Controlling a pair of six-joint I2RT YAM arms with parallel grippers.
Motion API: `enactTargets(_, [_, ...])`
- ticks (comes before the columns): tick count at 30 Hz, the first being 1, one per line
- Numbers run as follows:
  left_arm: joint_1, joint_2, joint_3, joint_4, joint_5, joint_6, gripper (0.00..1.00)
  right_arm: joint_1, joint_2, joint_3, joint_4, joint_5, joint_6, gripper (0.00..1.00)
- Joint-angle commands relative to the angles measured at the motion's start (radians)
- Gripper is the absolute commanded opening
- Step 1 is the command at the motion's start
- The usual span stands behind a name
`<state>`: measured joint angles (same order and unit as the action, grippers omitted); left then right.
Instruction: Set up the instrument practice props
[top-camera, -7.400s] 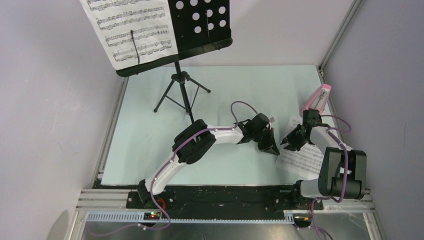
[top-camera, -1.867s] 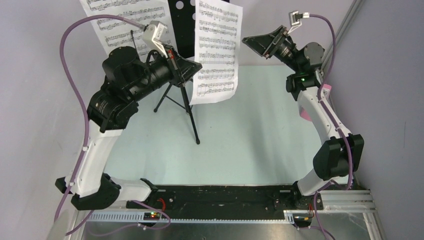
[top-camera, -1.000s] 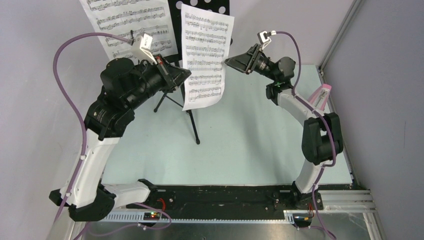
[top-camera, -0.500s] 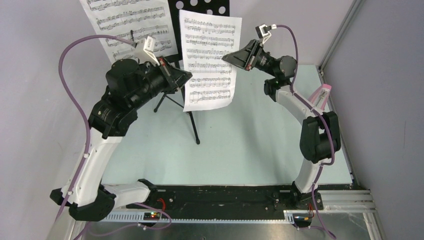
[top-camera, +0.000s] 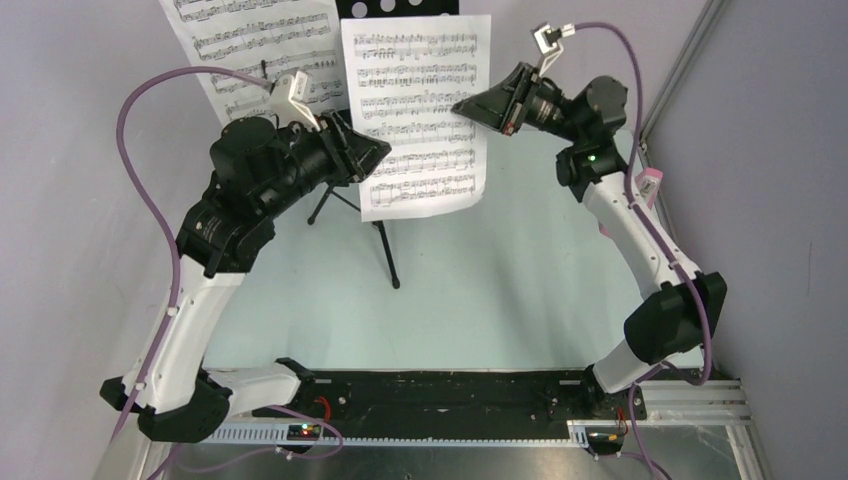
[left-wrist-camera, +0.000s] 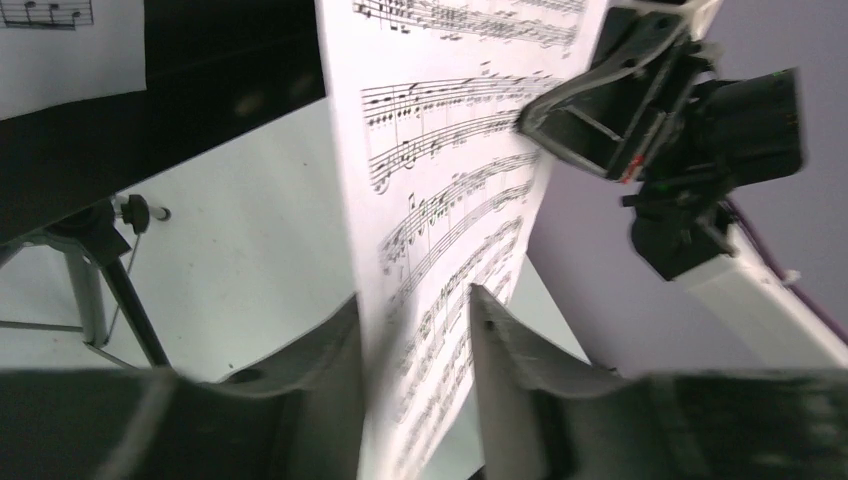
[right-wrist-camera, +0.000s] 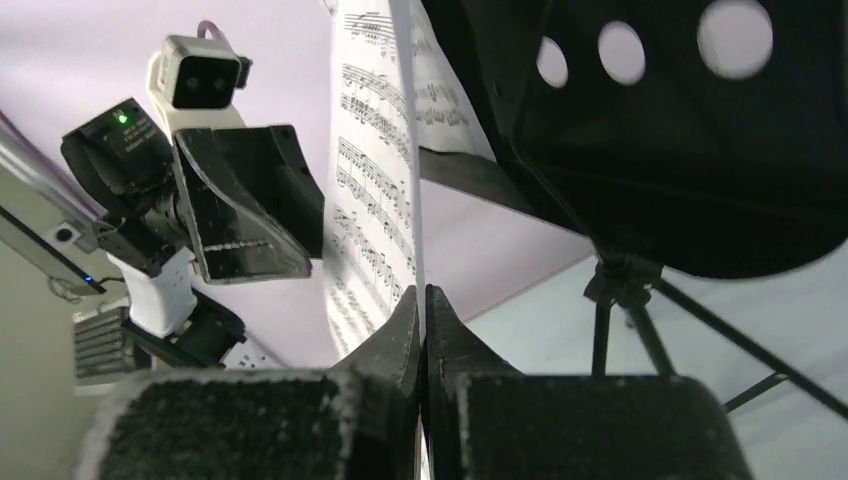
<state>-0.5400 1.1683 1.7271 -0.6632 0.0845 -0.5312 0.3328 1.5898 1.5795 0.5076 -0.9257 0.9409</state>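
Observation:
The black music stand (top-camera: 384, 243) stands at the back, with one white sheet-music page (top-camera: 260, 50) resting on the left of its desk. A second page (top-camera: 420, 110) hangs upright in the air in front of the desk. My right gripper (top-camera: 468, 107) is shut on that page's right edge; in the right wrist view the jaws (right-wrist-camera: 422, 300) pinch the paper (right-wrist-camera: 370, 180) edge-on. My left gripper (top-camera: 380, 155) is open, its fingers (left-wrist-camera: 500, 360) standing apart on either side of the page's (left-wrist-camera: 450, 150) lower left edge. The pink metronome (top-camera: 648, 180) peeks out behind the right arm.
The stand's hole-punched desk (right-wrist-camera: 680, 150) is just behind the hanging page, and its tripod legs (left-wrist-camera: 100, 260) spread over the pale green tabletop (top-camera: 500, 290). Grey walls close in on the left, back and right.
My right gripper closed on the page's right edge and my left gripper let go and opened. The page has shifted left and up off the table and now hangs upright before the desk.

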Motion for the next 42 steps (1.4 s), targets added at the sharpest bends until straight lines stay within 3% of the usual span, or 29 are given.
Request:
enactTargets(1, [0.008,0.008,0.05,0.053,-0.051,0.069,0.53,-0.002,-0.047,0.196,-0.355,0.055,-0.311,0.0])
enactTargets(6, [0.008,0.103,0.16,0.072,-0.144,0.083,0.6,-0.043,-0.008,0.385,-0.527,0.127,-0.395,0.0])
enactTargets(12, [0.007,0.241,0.347,0.118,-0.148,0.153,0.7,-0.103,0.048,0.528,-0.477,0.029,-0.4,0.0])
enactTargets(17, [0.008,0.3,0.43,0.181,-0.029,0.275,0.8,-0.14,0.031,0.532,-0.355,-0.151,-0.354,0.0])
enactTargets(23, [0.009,0.299,0.435,0.263,0.101,0.375,0.9,-0.148,-0.008,0.519,-0.301,-0.247,-0.323,0.0])
enactTargets(27, [0.016,0.298,0.427,0.283,0.152,0.379,0.92,-0.148,-0.031,0.494,-0.18,-0.277,-0.232,0.0])
enactTargets(30, [0.03,0.285,0.4,0.321,0.27,0.349,0.94,-0.15,-0.039,0.488,-0.087,-0.294,-0.142,0.0])
enactTargets(34, [0.062,0.204,0.267,0.504,0.442,0.269,0.94,-0.153,-0.041,0.497,-0.008,-0.287,-0.076,0.0])
enactTargets(38, [0.096,0.154,0.129,0.73,0.525,0.143,0.88,-0.153,-0.033,0.51,0.031,-0.284,-0.037,0.0])
enactTargets(42, [0.112,0.183,0.156,0.769,0.587,0.056,0.64,-0.152,-0.024,0.52,0.022,-0.265,-0.025,0.0])
